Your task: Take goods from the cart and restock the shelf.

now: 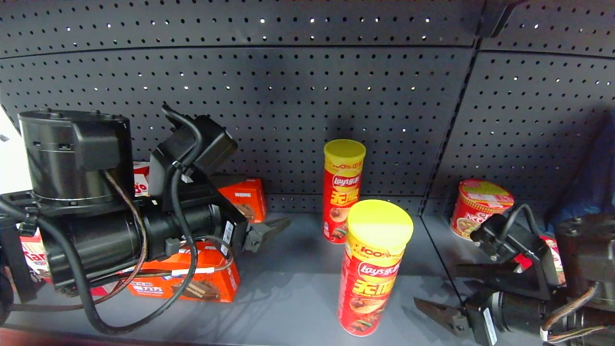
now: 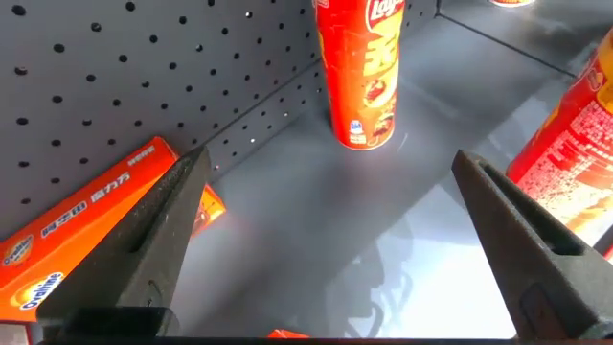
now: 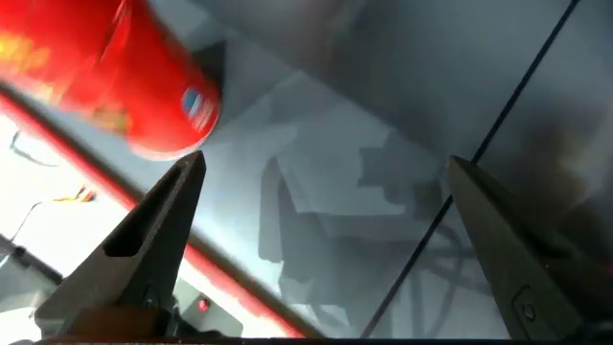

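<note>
Front chip can (image 1: 372, 269) seen upright near shelf (image 1: 293, 283) front edge: red body, yellow lid. Second can (image 1: 342, 190) stood behind it. Orange boxes (image 1: 202, 283) stacked left, noodle cup (image 1: 475, 206) right. Left gripper (image 2: 330, 163) and right gripper (image 3: 324, 163) held spread wide, empty.

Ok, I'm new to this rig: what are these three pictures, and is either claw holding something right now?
The big picture is from the robot's head, looking down at a grey shelf. Reaching in from either side are the robot's own claws: the left gripper and the right gripper. The two small pictures look out from each wrist, between that gripper's two dark fingers. Both grippers are open and hold nothing. On the shelf stand two red chip cans with yellow lids, a rear can and a front can. There are orange boxes by the left gripper and a noodle cup to the right.
</note>
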### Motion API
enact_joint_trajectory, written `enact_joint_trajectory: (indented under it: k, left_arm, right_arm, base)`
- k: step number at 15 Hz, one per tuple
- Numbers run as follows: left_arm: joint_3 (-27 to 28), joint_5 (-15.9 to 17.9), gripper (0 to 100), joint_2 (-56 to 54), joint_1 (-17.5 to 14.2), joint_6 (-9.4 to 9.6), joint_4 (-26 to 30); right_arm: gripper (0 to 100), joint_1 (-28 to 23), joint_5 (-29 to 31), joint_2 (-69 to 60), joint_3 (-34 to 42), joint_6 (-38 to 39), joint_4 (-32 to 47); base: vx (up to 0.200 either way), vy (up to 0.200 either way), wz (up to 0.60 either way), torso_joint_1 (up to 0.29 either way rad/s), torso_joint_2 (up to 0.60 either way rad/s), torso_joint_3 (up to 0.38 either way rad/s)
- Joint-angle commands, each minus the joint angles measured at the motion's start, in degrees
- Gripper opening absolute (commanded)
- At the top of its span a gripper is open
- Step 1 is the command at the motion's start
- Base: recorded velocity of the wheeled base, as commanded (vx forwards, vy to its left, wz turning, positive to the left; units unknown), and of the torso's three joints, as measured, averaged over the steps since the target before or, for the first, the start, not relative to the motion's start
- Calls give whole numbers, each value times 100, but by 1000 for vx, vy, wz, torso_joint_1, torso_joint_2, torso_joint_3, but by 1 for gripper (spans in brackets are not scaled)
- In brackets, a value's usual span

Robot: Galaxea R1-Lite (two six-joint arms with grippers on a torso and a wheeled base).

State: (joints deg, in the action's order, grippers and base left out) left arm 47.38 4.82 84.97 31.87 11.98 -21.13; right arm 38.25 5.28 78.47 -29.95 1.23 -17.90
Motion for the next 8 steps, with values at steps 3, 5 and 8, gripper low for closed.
enact_joint_trajectory:
  k: [3, 5, 8]
  left_arm:
    - [-1, 2, 100, 20, -31, -3, 3]
    - [-1, 2, 100, 20, -49, -3, -6]
    - [-10, 2, 100, 20, -84, -3, -6]
  right_arm:
    - [100, 218, 254, 511, -318, 0, -3]
    - [100, 402, 386, 670, -415, 9, -12]
    - [100, 472, 386, 784, -476, 18, -12]
  base:
    - [0, 0, 0, 0, 0, 0]
    - [0, 0, 0, 0, 0, 0]
    - [0, 0, 0, 0, 0, 0]
